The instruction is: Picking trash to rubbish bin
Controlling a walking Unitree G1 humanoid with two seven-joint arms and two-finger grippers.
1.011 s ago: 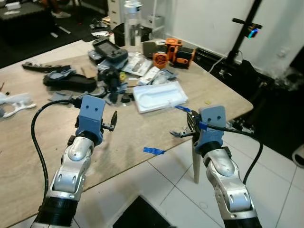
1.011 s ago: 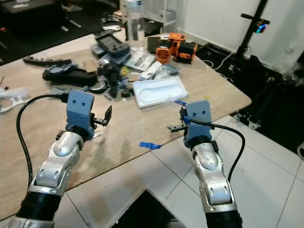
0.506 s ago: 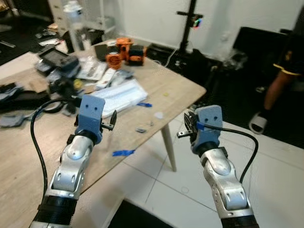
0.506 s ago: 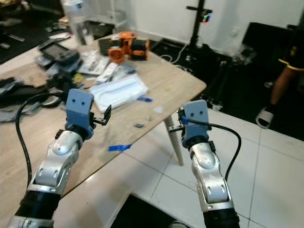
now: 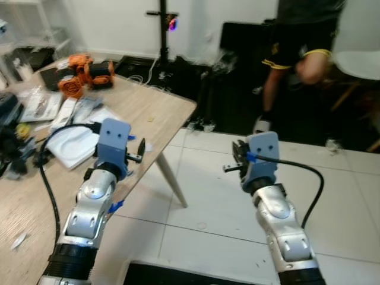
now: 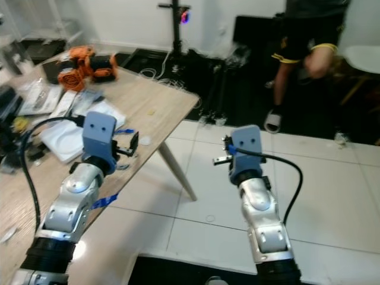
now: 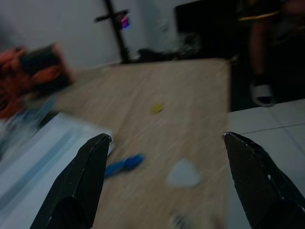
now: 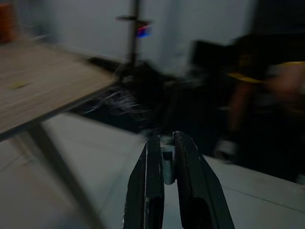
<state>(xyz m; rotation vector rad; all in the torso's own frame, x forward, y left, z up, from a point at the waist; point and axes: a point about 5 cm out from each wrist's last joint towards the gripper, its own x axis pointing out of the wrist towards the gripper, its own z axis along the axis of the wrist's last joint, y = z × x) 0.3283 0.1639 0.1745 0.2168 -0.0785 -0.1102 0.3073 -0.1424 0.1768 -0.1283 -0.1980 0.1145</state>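
Hovering left tool: fingers spread wide apart, holding nothing, above the worktop's corner.
Right tool: fingers pressed nearly together, a small grey bit seen between them, out over the white tiled floor.
Worktop: wooden, carrying a white tray, orange tools and packets.
Trash: blue scrap, pale scrap and yellow bit lying on the worktop near the left tool.
Background: a person standing beyond the floor; views blurred.
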